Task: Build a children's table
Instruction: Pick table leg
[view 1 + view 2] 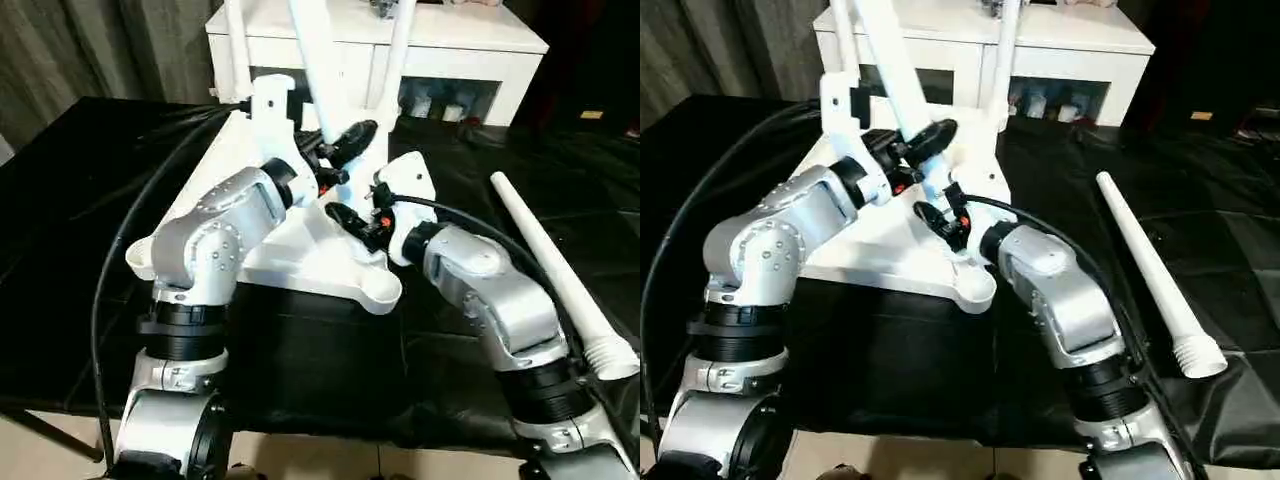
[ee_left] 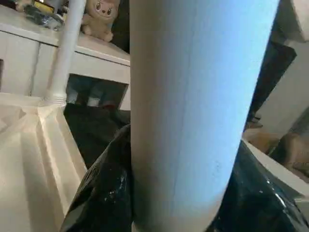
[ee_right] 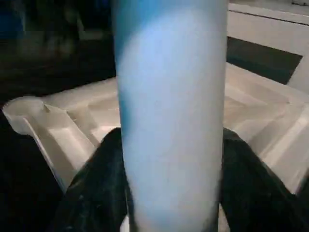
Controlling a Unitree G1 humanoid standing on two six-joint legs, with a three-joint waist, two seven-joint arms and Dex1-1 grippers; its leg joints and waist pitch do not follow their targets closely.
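Nearest the robot, both silver forearms are reaching forward over a desk (image 1: pixel 80 300) draped in black cloth. The table top (image 1: pixel 330 262) is lying upside down on that cloth, ribbed underside up, with a rounded corner socket facing the robot.

The right gripper (image 1: pixel 352 222) is closing its black fingers around the lower part of a white leg (image 1: pixel 902 75) that is rising at a tilt above the top; in the right wrist view the leg (image 3: pixel 171 121) is sitting squarely between the fingers (image 3: pixel 91 188). Just above, the left gripper (image 1: pixel 342 145) is clamping the same leg higher up, with the fingers (image 2: pixel 101 193) pressing on both sides of the leg (image 2: pixel 193 106).

Further back, two more legs (image 1: pixel 400 55) are standing upright in the far corner sockets. To the right, well apart from the top, a loose leg (image 1: pixel 555 270) is lying flat on the cloth.

Beyond the desk, a white cabinet (image 1: pixel 470 50) is standing, with a plush toy (image 2: pixel 102 17) sitting on it.
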